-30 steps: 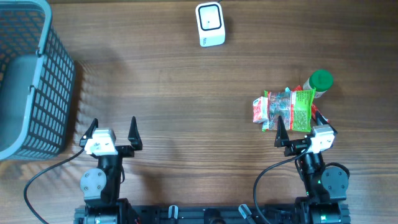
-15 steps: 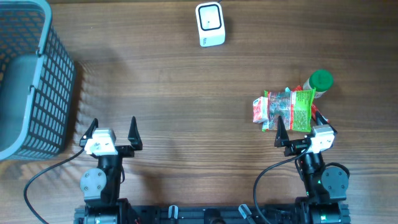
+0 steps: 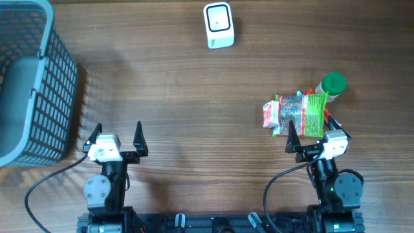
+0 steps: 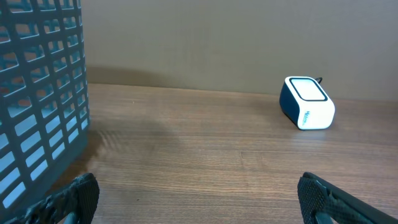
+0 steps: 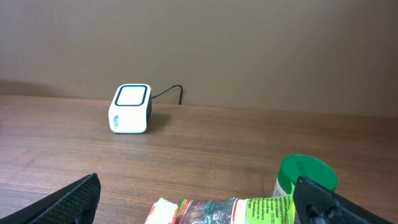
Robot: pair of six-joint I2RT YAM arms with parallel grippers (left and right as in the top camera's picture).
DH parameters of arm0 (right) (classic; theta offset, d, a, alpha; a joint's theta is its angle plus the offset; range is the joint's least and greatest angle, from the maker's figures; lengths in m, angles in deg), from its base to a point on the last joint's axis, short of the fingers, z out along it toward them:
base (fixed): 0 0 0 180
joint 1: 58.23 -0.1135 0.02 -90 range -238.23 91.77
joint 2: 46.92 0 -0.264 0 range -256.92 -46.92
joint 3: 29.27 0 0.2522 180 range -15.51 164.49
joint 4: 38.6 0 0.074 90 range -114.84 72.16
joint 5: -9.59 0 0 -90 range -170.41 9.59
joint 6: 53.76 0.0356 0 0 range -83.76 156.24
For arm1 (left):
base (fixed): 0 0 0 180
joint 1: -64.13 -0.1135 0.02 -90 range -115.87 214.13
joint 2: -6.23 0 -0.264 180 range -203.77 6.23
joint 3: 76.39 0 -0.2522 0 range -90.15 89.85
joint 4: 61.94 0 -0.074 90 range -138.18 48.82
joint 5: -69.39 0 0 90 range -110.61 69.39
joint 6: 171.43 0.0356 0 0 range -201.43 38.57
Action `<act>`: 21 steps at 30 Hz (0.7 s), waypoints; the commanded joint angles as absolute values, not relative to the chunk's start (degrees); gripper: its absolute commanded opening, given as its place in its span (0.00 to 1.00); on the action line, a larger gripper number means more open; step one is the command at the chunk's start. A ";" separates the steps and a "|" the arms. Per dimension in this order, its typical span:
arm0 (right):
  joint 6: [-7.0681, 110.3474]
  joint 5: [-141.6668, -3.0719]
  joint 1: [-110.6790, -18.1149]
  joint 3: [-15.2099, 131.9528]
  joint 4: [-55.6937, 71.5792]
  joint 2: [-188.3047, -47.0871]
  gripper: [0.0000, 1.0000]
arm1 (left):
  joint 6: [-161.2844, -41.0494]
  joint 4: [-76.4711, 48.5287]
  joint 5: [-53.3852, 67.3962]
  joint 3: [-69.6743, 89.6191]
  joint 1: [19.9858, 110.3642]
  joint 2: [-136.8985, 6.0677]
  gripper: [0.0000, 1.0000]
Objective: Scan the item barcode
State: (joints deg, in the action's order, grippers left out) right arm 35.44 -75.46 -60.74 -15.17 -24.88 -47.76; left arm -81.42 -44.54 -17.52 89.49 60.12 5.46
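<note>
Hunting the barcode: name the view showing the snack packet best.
Overhead: nearly the whole snack packet shows. The right wrist view catches only one edge, low in frame; the left wrist view misses it.

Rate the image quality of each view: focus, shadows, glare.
Overhead: sharp, evenly lit, no glare; the basket throws a soft striped shadow rightward onto the table. Left wrist: barcode scanner crisp, left fingertips blurred. Right wrist: right fingertips blurred too, snack packet cropped by the bottom edge.

Grey basket (image 3: 59,97) on wooden table (image 3: 194,129)
</note>
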 commanded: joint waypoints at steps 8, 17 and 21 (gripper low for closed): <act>34.77 -74.59 -60.41 -15.21 -25.18 -47.20 1.00 | -80.37 -44.06 -16.21 89.53 60.44 6.02 1.00; 34.77 -74.61 -60.41 -15.21 -25.18 -47.20 1.00 | -80.37 -44.06 -16.21 89.53 60.44 6.00 1.00; 34.77 -74.61 -60.41 -15.21 -25.16 -47.20 1.00 | -80.37 -44.06 -16.21 89.51 60.44 6.00 1.00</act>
